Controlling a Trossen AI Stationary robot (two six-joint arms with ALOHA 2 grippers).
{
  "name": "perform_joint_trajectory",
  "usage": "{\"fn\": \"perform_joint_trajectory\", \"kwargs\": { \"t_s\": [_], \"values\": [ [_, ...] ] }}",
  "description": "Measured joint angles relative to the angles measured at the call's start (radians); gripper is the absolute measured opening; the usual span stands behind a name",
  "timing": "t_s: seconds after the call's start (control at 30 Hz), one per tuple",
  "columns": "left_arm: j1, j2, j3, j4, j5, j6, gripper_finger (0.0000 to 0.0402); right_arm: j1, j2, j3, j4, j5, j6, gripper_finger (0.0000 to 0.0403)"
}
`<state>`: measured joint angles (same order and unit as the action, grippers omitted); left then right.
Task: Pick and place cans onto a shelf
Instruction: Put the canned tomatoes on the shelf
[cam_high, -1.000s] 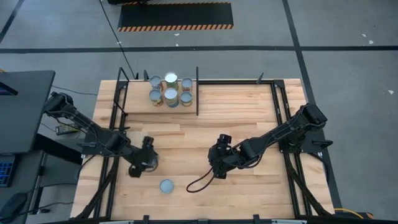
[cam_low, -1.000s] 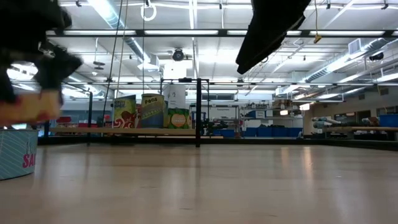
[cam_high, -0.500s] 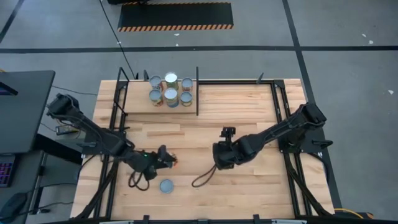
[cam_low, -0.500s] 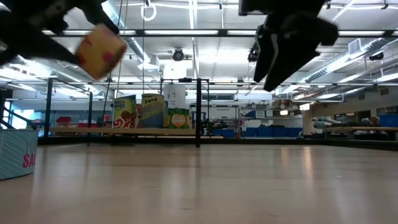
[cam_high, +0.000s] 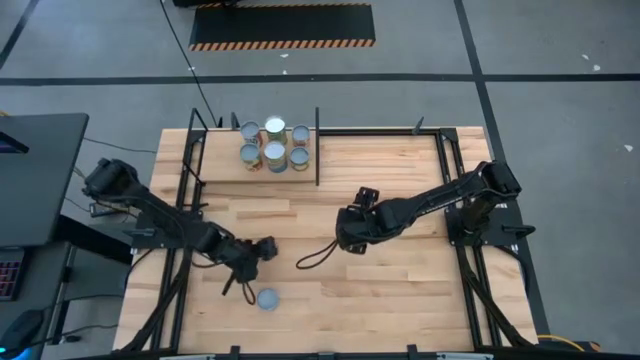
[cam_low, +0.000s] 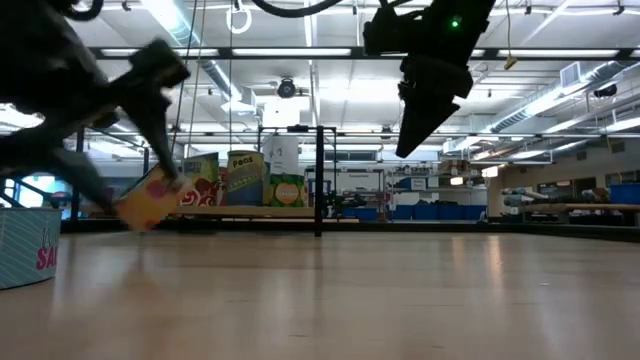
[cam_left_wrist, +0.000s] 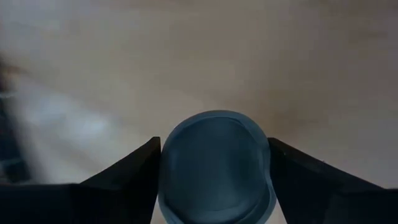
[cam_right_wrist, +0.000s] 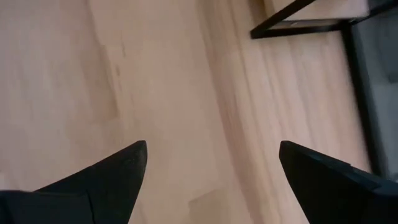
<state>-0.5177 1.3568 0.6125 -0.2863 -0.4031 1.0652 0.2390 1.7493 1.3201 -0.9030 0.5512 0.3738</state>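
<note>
My left gripper (cam_high: 262, 250) hovers over the near left part of the table, shut on a can (cam_left_wrist: 214, 168) with a yellow and red label (cam_low: 150, 200). A second can (cam_high: 267, 298) with a teal label (cam_low: 25, 245) stands on its base on the table just nearer than it. Several more cans (cam_high: 272, 145) stand on the shelf (cam_high: 225, 165) at the far edge. My right gripper (cam_high: 352, 240) hangs open above the table's middle, with nothing between its fingers (cam_right_wrist: 118, 168). My left gripper pinches the can's side wall (cam_left_wrist: 163, 168) between its two fingers, one on each side, with a round end of the can facing the wrist camera. The fingers slant down from the table's left. The can is tilted and clear of the table.
Black frame rods (cam_high: 318, 145) edge the shelf and run along the table's left and right sides (cam_high: 445, 170). A loose black cable (cam_high: 315, 258) hangs by the right arm. Bare planks lie between the two grippers and the shelf.
My left gripper has carried its can toward the table's right, rolling its wrist so the can turned about, and in the low view the can rose and then dropped lower. My right gripper has swung toward the far edge and stayed open.
</note>
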Motion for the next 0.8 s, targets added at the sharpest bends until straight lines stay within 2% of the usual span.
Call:
{"fn": "perform_joint_trajectory", "kwargs": {
  "t_s": [0.13,0.2,0.43,0.63,0.8],
  "values": [
    [0.017,-0.015,0.004,-0.117,0.219,-0.180,0.0259,0.001,0.000,0.000,0.018,-0.051,0.047,0.0374],
    [0.013,-0.015,0.005,-0.132,0.259,-0.245,0.0264,0.004,0.000,0.000,0.033,-0.072,0.056,0.0374],
    [0.003,-0.008,0.055,-0.229,0.288,-0.380,0.0292,0.003,0.000,0.000,0.080,-0.094,0.062,0.0374],
    [0.004,-0.008,0.123,-0.225,0.311,-0.553,0.0310,0.004,0.000,0.000,0.081,-0.108,0.062,0.0374],
    [0.004,-0.009,0.129,-0.233,0.326,-0.674,0.0312,0.004,0.000,0.000,0.081,-0.109,0.068,0.0374]
  ]
}}
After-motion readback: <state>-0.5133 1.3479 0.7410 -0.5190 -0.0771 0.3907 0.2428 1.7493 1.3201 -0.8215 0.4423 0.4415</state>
